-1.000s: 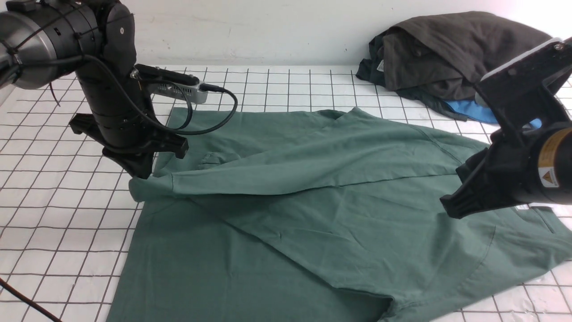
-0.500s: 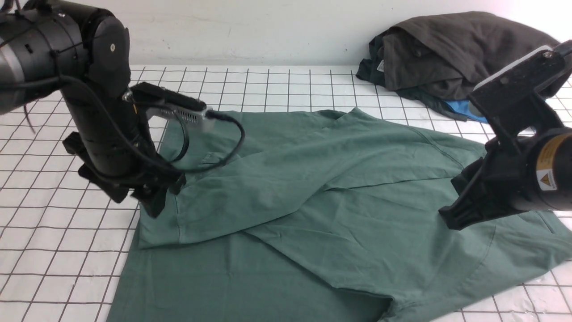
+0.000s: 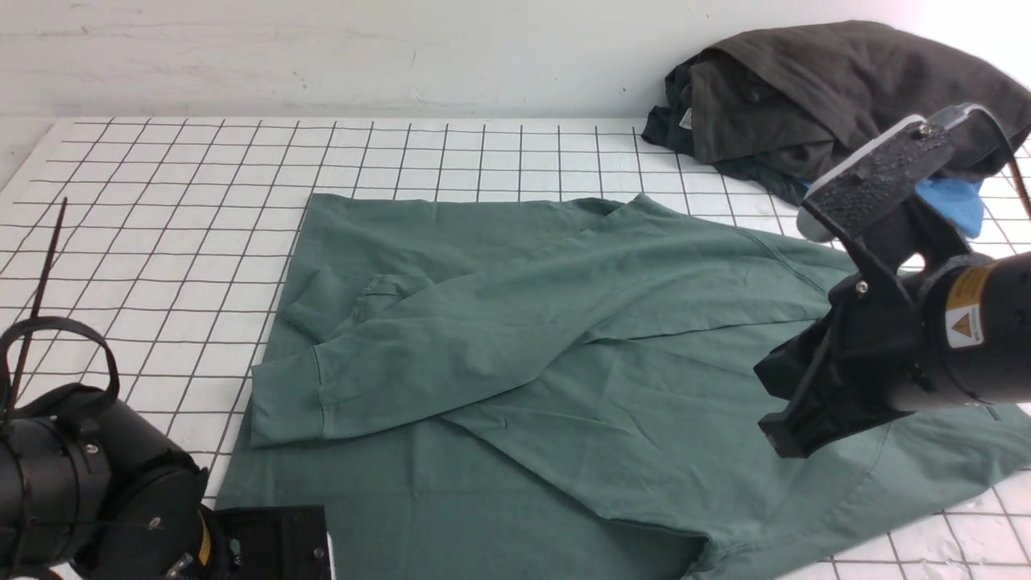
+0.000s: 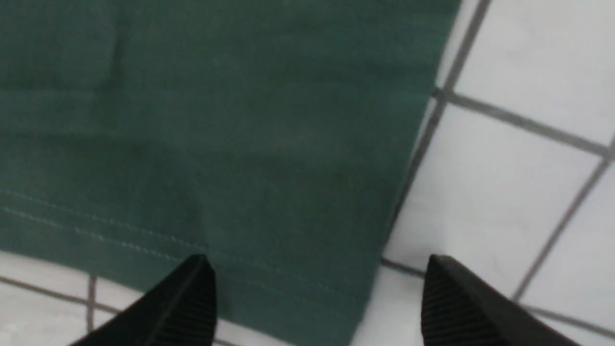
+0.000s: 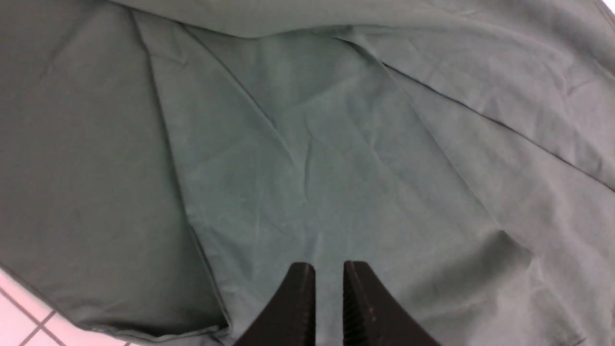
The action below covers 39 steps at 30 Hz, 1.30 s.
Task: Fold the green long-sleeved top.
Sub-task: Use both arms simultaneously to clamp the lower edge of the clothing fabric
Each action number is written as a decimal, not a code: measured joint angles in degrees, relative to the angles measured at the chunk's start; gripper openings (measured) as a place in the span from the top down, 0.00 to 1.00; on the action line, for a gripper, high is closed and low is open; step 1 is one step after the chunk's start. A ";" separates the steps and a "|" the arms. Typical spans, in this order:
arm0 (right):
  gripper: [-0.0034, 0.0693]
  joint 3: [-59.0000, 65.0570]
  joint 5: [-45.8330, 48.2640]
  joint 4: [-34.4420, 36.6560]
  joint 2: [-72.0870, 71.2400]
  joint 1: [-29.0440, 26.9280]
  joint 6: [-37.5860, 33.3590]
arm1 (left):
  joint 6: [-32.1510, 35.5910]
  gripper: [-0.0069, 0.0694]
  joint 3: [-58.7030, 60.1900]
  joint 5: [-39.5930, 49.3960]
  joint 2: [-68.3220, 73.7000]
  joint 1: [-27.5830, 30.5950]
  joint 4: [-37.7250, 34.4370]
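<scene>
The green long-sleeved top (image 3: 564,362) lies spread on the gridded table (image 3: 161,201). One sleeve is folded across its body, and that sleeve's cuff (image 3: 286,403) rests near the top's left edge. In the left wrist view my left gripper (image 4: 317,269) is open wide and holds nothing. It hovers over a stitched hem corner of the top (image 4: 216,120) and bare table. My right gripper (image 3: 781,435) hangs over the top's right part. Its jaws (image 5: 329,269) stand a narrow gap apart over the cloth (image 5: 307,144), with nothing between them.
A dark grey-brown garment (image 3: 805,80) is heaped at the back right, with a bright blue garment (image 3: 954,201) under it. My left arm (image 3: 80,499) fills the near left corner. A wall closes the back of the table.
My left gripper opened and let go of the sleeve cuff, which now lies on the top's body. The left arm pulled back to the near left corner. The right gripper dropped slightly.
</scene>
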 joint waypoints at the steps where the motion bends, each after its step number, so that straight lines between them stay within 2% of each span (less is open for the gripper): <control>1: 0.83 0.00 -0.13 0.83 0.00 0.00 -0.91 | 0.02 0.27 0.36 -1.57 0.00 0.00 0.06; 4: 0.83 0.00 -0.34 1.89 0.00 0.00 -2.43 | 0.17 0.39 1.03 -3.94 -0.29 0.00 0.43; 5: 0.83 0.00 -0.39 2.40 0.00 0.00 -2.97 | 0.23 0.46 1.26 -4.49 -0.29 0.00 0.48; 6: 0.83 0.00 -0.39 2.58 0.00 0.00 -3.66 | 0.23 0.59 1.42 -5.72 -0.34 0.00 0.67; 7: 0.83 0.00 -0.39 2.58 0.00 0.00 -3.73 | 0.23 0.60 1.42 -5.88 -0.34 0.00 0.73; 8: 0.83 0.00 -0.39 2.58 0.00 0.00 -4.24 | 0.23 0.68 1.42 -6.61 -0.34 0.00 0.97; 9: 0.83 0.00 0.01 2.42 0.00 0.00 -4.78 | 0.17 0.82 1.22 -6.55 -1.06 -0.14 0.97; 11: 0.83 0.00 0.82 1.89 -0.23 0.00 -5.12 | -0.03 0.88 0.69 -5.38 -2.86 -0.42 0.58; 17: 0.83 0.00 4.71 -3.43 -1.57 0.00 -5.60 | -0.03 0.91 -0.47 -2.32 -11.67 -0.55 -0.88; 21: 0.82 0.76 10.41 -10.72 -0.50 0.00 -5.88 | -1.60 0.91 -0.47 -1.57 -16.57 -0.55 -1.81; 23: 0.78 2.85 10.96 -13.75 0.45 0.00 -5.53 | -3.57 0.91 -0.47 -1.14 -17.75 -0.55 -2.09; 25: 0.68 8.58 9.49 -20.14 2.44 0.00 -4.28 | -8.21 0.91 -0.47 0.20 -18.25 -0.55 -2.00; 26: 0.68 9.11 9.49 -20.68 2.60 0.00 -4.14 | -8.61 0.91 -0.47 0.28 -18.25 -0.55 -2.00; 27: 0.61 13.35 7.07 -26.05 3.90 0.00 -2.59 | -11.39 0.91 -0.47 1.12 -18.25 -0.55 -1.53; 28: 0.60 14.36 6.78 -26.68 4.21 0.00 -2.59 | -11.98 0.91 -0.47 1.29 -18.25 -0.55 -1.36; 30: 0.49 20.12 1.70 -36.00 6.18 0.00 2.69 | -14.65 0.91 -0.47 1.86 -18.25 -0.55 0.08; 31: 0.47 21.77 -0.08 -38.74 6.85 -0.21 5.02 | -15.17 0.91 -0.47 2.07 -18.25 -0.55 0.56; 32: 0.47 21.77 -0.54 -39.39 7.02 -0.28 5.64 | -15.17 0.91 -0.47 2.07 -18.25 -0.55 0.56; 35: 0.45 24.33 -7.70 -49.84 11.32 -2.83 18.14 | -15.81 0.91 -0.81 2.67 -18.25 -0.55 1.04; 39: 0.48 24.44 -10.49 -58.09 15.60 -4.87 27.16 | -17.05 0.91 -2.01 2.80 -18.25 -0.55 1.10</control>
